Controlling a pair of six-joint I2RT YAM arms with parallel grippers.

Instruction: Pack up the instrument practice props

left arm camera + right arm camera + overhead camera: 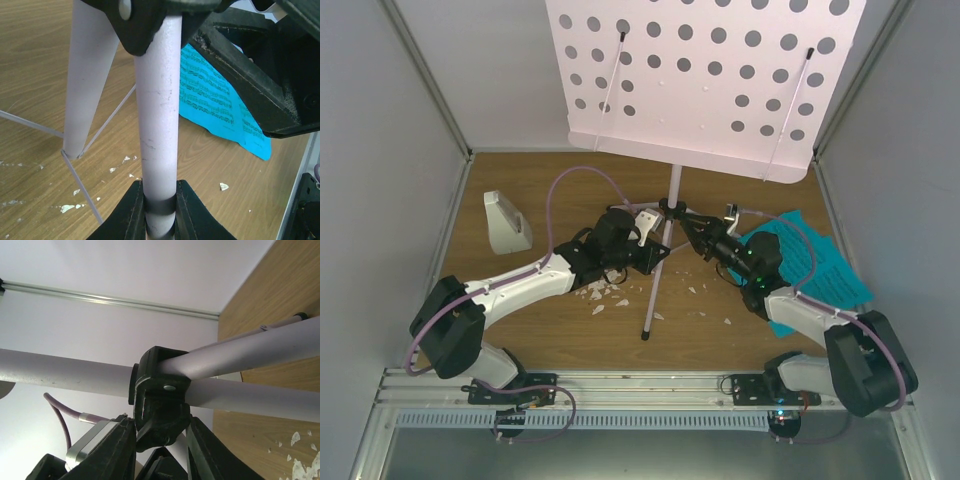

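The left end effector (159, 212) is closed tight on the music stand (157, 110). Its two dark fingers (132, 212) pinch one of the pale tubes from either side, right where a black band rings it. The tube runs up from the grip into the black collar (160, 400), where the stand's legs meet. A second pale leg slants off just beside it, tied in with thin wire braces.

The right end effector (160, 445) comes at the same joint from the other side. Its fingers straddle the lower part of that collar, one on each flank and very close against it. I can't make out whether they are actually pressing on it or merely sitting around it.

From above, both end effectors meet at the tripod hub in the middle of the bench (560, 340). The stand's big perforated plate (710, 70) towers over them at the far side.

The cyan sheet-music pages (825, 265) lie flat on the right of the bench, partly under the right arm and just behind its end effector. The small white metronome (506, 222) sits on the left, well apart from the left end effector, beyond its forearm. White crumbs (605, 293) are scattered on the wood around the stand's near foot.
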